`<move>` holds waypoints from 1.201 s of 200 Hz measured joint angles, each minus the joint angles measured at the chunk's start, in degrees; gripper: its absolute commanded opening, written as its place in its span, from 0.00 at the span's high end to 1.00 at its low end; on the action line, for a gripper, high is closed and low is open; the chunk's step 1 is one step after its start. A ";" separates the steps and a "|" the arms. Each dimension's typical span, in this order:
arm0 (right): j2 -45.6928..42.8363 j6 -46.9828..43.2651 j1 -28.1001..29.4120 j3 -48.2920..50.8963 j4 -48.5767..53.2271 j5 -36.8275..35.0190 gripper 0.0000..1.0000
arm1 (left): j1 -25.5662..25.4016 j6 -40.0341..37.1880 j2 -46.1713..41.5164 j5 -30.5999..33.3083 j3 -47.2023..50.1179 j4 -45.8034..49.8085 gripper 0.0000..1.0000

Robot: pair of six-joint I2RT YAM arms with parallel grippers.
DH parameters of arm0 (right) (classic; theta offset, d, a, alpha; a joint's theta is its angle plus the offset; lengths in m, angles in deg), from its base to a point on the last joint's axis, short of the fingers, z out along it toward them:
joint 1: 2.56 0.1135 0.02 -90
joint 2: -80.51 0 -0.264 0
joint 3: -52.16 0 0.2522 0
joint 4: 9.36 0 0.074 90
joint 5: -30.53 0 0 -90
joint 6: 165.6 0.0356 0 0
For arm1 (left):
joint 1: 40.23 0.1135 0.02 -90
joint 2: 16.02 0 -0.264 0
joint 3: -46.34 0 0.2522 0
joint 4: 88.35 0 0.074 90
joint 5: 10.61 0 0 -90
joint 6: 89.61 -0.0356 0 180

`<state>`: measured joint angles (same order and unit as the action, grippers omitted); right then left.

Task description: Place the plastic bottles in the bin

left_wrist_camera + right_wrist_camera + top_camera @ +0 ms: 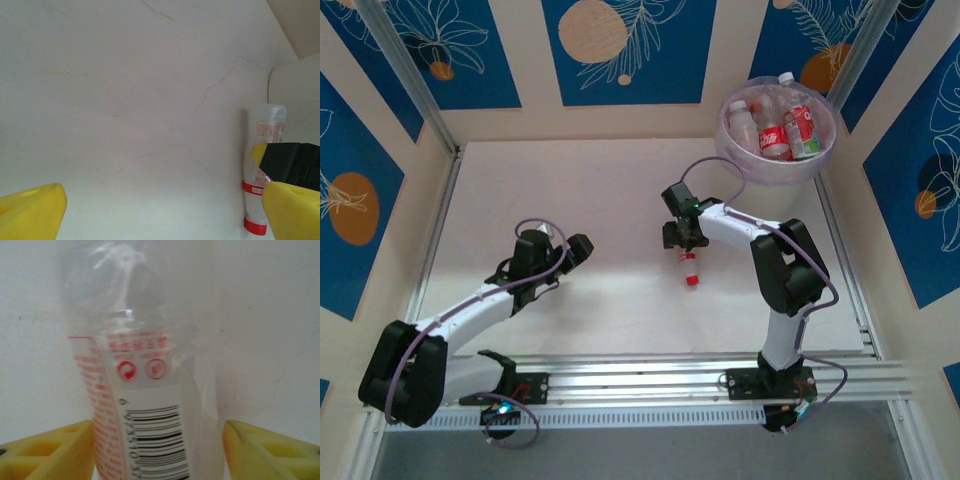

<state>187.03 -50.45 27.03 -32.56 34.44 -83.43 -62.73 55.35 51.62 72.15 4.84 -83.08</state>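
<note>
Nearest, toward 8 o'clock on the pale table (620,300): left gripper (578,246), its yellow fingers (35,210) spread wide, holding nothing, aimed toward 3 o'clock.

Farther in, just right of centre: right gripper (685,236) directly over a lone plastic bottle (690,266), lying flat on the table, red cap (692,281) pointing to 6 o'clock. From the right wrist, right fingers (55,450) flanking the red-printed label (150,390) at 9 and 3 o'clock, close beside both sides of the bottle. Cannot tell whether squeezing or just short of contact.

Farthest, at 1 o'clock in the back corner: the round translucent bin (750,168), holding several more bottles (772,135), mostly red-labelled, white caps showing. Well apart from the bin, the lone bottle, at roughly 7 o'clock from it.
</note>
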 measured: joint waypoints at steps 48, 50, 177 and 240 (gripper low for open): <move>-0.76 -1.84 -0.37 -0.59 1.11 -0.02 0.40 | 0.00 0.00 0.09 -0.17 0.00 0.00 0.00; -0.90 -1.97 -0.37 -0.66 1.25 -0.04 0.41 | 0.00 0.00 0.09 -0.17 -0.02 0.00 0.00; -26.03 -13.27 -7.96 -26.40 6.82 1.09 0.44 | 0.00 0.02 1.60 -0.22 -0.04 -0.24 0.00; -19.19 -19.80 -22.05 -43.47 3.78 1.57 0.44 | 0.00 0.02 1.60 -0.22 -0.04 -0.96 0.00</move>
<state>167.84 -70.25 4.97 -76.03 38.22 -81.86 -62.73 55.37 53.22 71.93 4.79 -84.04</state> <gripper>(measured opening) 0.562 0.999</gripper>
